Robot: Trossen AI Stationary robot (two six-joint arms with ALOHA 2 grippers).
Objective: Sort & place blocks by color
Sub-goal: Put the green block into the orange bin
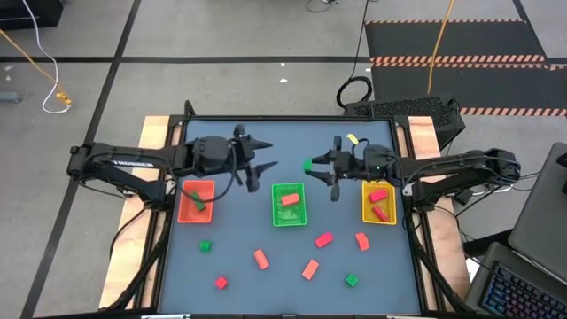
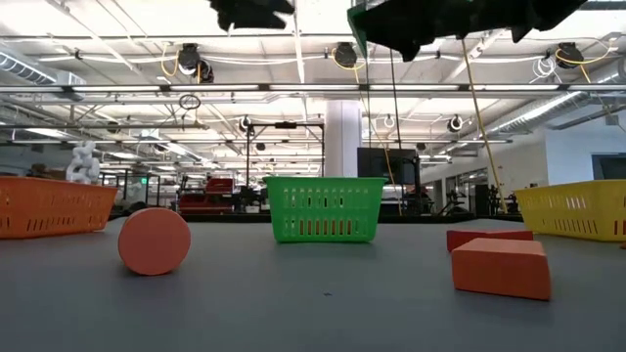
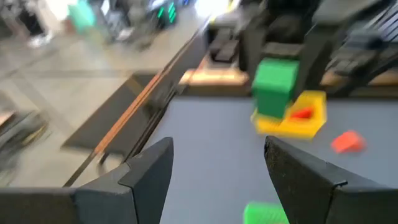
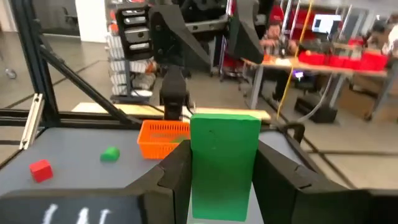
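- High view: right claw point(image 1: 312, 166) pinched a green block point(image 1: 307, 165) above the desk point(image 1: 239, 239), just up-right of the green tray point(image 1: 288, 205). Left claw point(image 1: 259, 156) hung spread and empty near the orange tray point(image 1: 196, 201). Loose blocks lay along the near desk; yellow tray point(image 1: 378, 204) held red pieces.
- Low view: a round-faced salmon block point(image 2: 155, 241) and a wedge-like orange block point(image 2: 502, 266) sat on the matte desk; the trays had slotted plastic walls.
- Left wrist view: fingers point(image 3: 149, 169) wide apart, nothing between.
- Right wrist view: smooth, square-edged green block point(image 4: 224, 163) clamped between the fingers point(image 4: 177, 171).
- Step judged: carrying green to its tray; next calls for the left claw closing on the block, then the right one releasing.
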